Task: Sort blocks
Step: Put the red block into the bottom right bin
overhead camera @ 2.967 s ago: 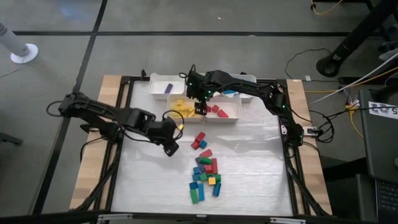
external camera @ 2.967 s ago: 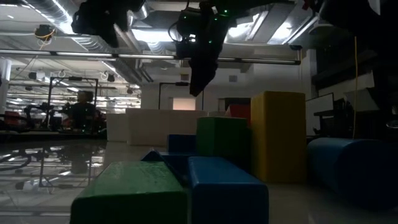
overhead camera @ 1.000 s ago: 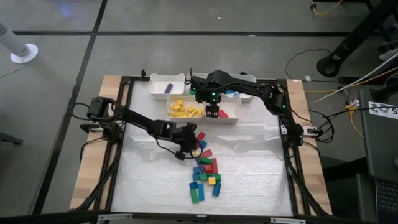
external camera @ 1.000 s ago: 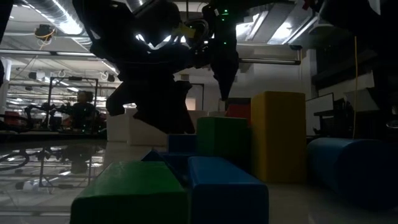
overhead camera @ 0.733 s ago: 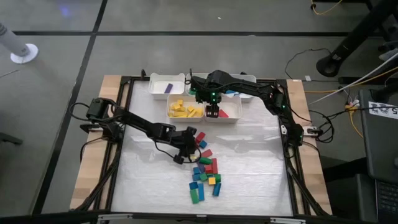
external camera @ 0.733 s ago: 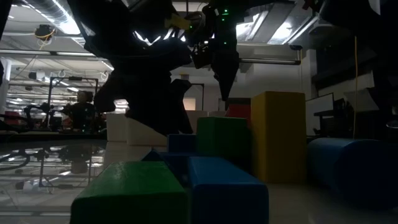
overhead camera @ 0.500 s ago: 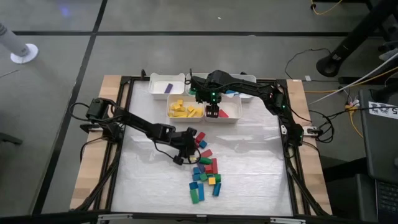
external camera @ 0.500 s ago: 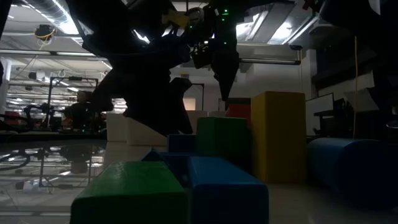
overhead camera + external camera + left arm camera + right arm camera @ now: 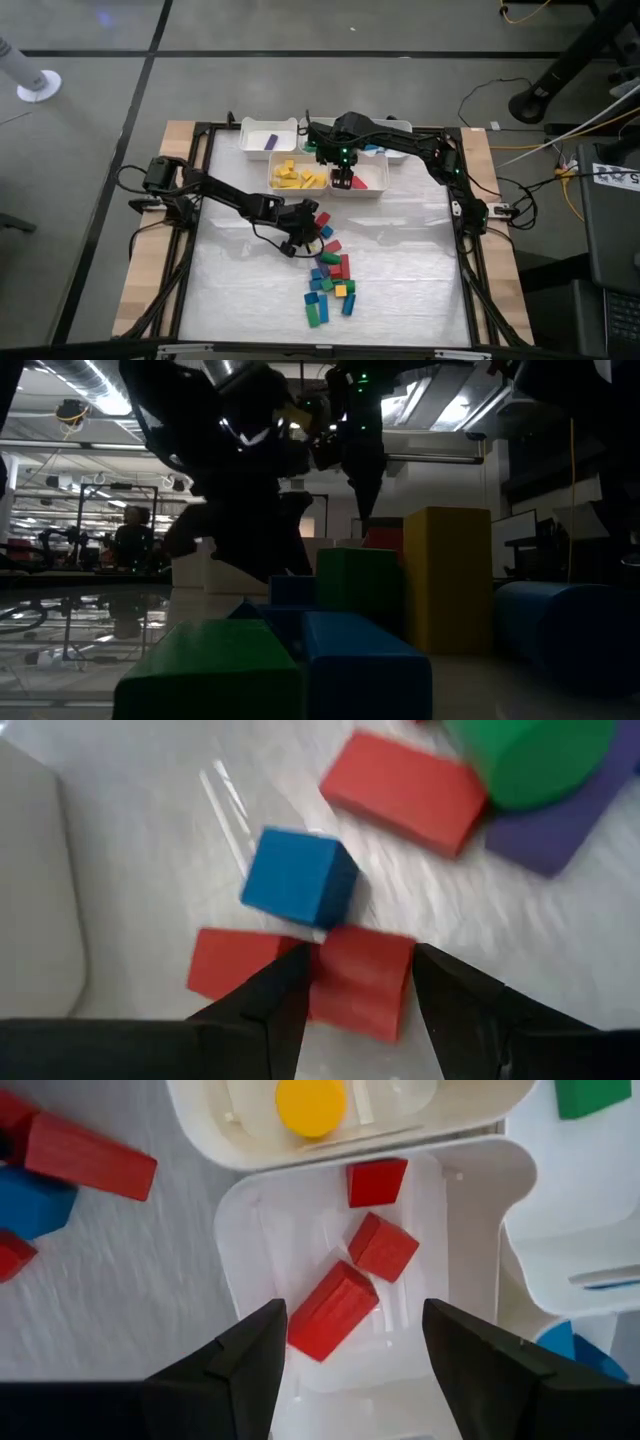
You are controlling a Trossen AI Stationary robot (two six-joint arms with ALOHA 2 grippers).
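My left gripper is open and low at the far end of the loose block pile. Its fingers stand on either side of a red block lying on the table; whether they touch it I cannot tell. A second red block and a blue cube lie right beside it. My right gripper hangs open over the white bin that holds three red blocks. It holds nothing.
White bins sit along the far edge: one with a purple block, one with yellow blocks, and others partly under the right arm. A long red block, a green round block and a purple block lie just on the near side of the left gripper.
My left gripper has moved down and toward the table's middle, settling around the red blocks at the pile's far end. My right gripper has stayed open above the red bin.
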